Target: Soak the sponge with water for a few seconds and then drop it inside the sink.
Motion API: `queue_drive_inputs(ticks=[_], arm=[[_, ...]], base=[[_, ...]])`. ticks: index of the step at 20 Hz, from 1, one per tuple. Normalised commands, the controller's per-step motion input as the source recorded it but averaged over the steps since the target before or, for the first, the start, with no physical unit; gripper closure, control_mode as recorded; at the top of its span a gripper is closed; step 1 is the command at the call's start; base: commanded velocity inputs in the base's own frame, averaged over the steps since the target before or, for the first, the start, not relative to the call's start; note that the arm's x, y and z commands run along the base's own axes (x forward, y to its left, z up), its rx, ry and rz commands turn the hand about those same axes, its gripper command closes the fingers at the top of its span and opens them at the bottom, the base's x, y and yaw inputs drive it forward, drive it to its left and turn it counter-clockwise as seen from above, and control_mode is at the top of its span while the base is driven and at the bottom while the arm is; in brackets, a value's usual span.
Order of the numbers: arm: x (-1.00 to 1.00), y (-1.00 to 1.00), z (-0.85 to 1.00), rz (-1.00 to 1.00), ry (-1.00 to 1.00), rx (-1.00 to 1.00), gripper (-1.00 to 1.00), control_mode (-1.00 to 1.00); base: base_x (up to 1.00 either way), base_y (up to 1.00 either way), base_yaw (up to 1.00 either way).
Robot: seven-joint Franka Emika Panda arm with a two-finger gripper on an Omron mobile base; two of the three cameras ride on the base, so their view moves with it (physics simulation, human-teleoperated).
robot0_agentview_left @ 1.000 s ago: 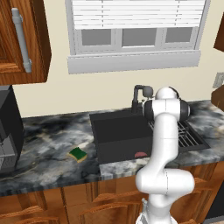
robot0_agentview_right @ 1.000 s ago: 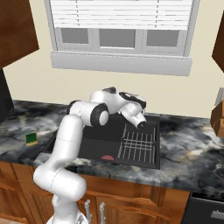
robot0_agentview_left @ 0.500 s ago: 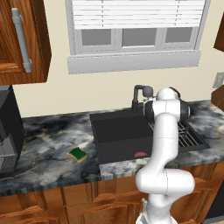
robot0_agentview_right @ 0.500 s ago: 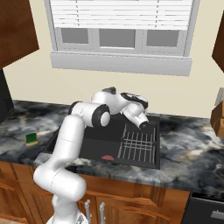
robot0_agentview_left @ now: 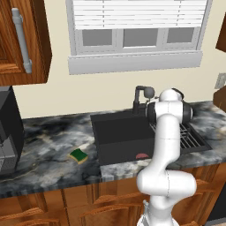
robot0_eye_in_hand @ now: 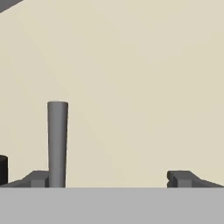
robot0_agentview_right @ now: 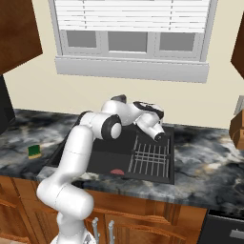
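The sponge (robot0_agentview_left: 78,155) (robot0_agentview_right: 34,151), green on top with a yellow edge, lies flat on the marble counter to the left of the sink (robot0_agentview_left: 119,132) (robot0_agentview_right: 107,157). The sink is a dark basin with a red object lying in it and a black faucet (robot0_agentview_left: 138,100) at its back. My gripper (robot0_agentview_right: 161,137) (robot0_eye_in_hand: 111,179) hangs over the sink's right side, far from the sponge. It is open and holds nothing. In the hand view an upright grey rod (robot0_eye_in_hand: 57,144) stands just inside the left fingertip (robot0_eye_in_hand: 38,178), against the cream wall. The water is out of view.
A wire dish rack (robot0_agentview_left: 190,140) (robot0_agentview_right: 150,157) fills the right part of the basin. A dark appliance (robot0_agentview_left: 8,132) stands at the counter's far left. The window sill (robot0_agentview_left: 132,62) runs above the faucet, and wooden cabinets hang at the upper left.
In the right base view the hand has edged slightly right and down over the dish rack. The sponge has not moved.
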Motion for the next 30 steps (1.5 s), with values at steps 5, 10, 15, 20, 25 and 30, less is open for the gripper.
queue_drive_inputs(ticks=[5, 10, 15, 20, 25, 30], arm=[[0.09, -0.30, 0.00, 0.00, 0.00, 0.00, -1.00, -1.00], [0.33, -0.28, 0.00, 0.00, 0.00, 0.00, -1.00, -1.00], [0.40, -0.25, -0.02, 0.00, 0.00, 0.00, -1.00, -1.00], [0.39, -0.26, -0.03, -0.01, 0.00, 0.00, -1.00, -1.00], [0.15, -0.36, -0.01, -0.07, 0.00, 0.00, -1.00, -1.00], [0.01, -0.44, 0.00, -0.09, 0.00, 0.00, -1.00, -1.00]], base=[[0.00, 0.00, 0.00], [0.00, 0.00, 0.00], [0.00, 0.00, 0.00], [0.00, 0.00, 0.00], [0.00, 0.00, 0.00], [0.00, 0.00, 0.00]])
